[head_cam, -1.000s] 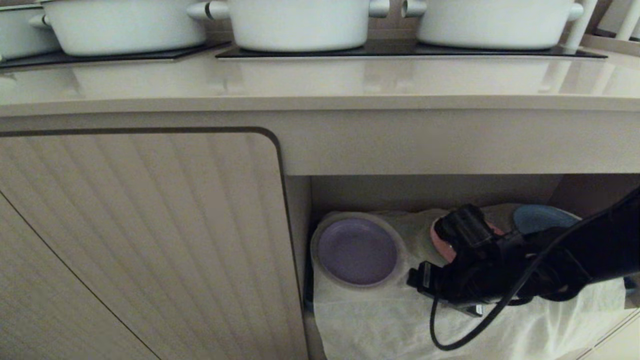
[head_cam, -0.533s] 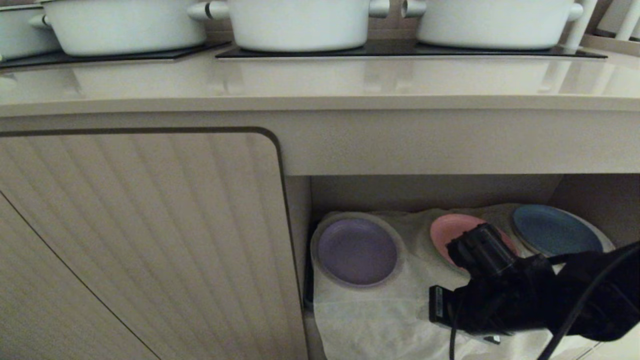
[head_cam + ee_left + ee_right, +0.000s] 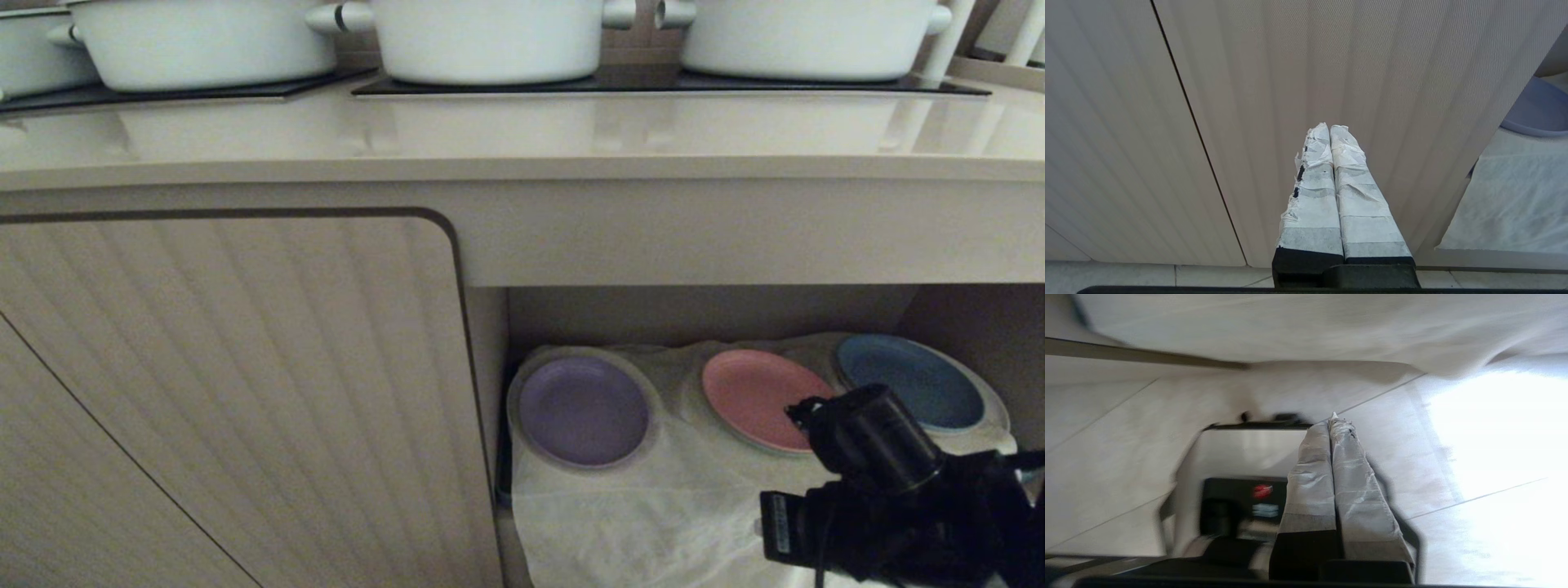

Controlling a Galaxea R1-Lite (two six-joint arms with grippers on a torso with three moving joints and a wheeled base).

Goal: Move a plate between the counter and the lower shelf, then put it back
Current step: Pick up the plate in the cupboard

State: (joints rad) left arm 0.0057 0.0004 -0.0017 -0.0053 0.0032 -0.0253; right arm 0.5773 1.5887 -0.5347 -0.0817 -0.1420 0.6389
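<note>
Lavender and plain, the plate [image 3: 584,411] lay flat in the lower shelf [image 3: 694,314], at the left end of the niche in the lower middle of the head frame, seated on a round mound of the crinkled white sheet [image 3: 645,514]. A pink plate [image 3: 755,396] sat to its right and a blue plate [image 3: 906,380] further right, each apart from the others. Above them the beige worktop [image 3: 522,135] ran across the upper part of the frame, bare along its front, with white pots [image 3: 490,37] on the black hob panels [image 3: 653,82] behind.

My right tool [image 3: 1333,424] was at the lower right corner of the head frame, outside the niche and well apart from the lavender plate. Its taped fingers [image 3: 1310,473] were pressed flat together with nothing between them, pointing at pale floor tiles [image 3: 1453,465]. My left tool [image 3: 1329,130] was likewise clamped on nothing, parked facing the ribbed cabinet door [image 3: 1249,81].

I judged the plate to be resting on the shelf with the placing step finished and the return to the worktop not yet begun. The next move would call for spreading the right tool's fingers, reaching into the left of the niche, taking the low rim at its near edge without snagging the sheet, then lifting clear of the shelf's upper lip.
</note>
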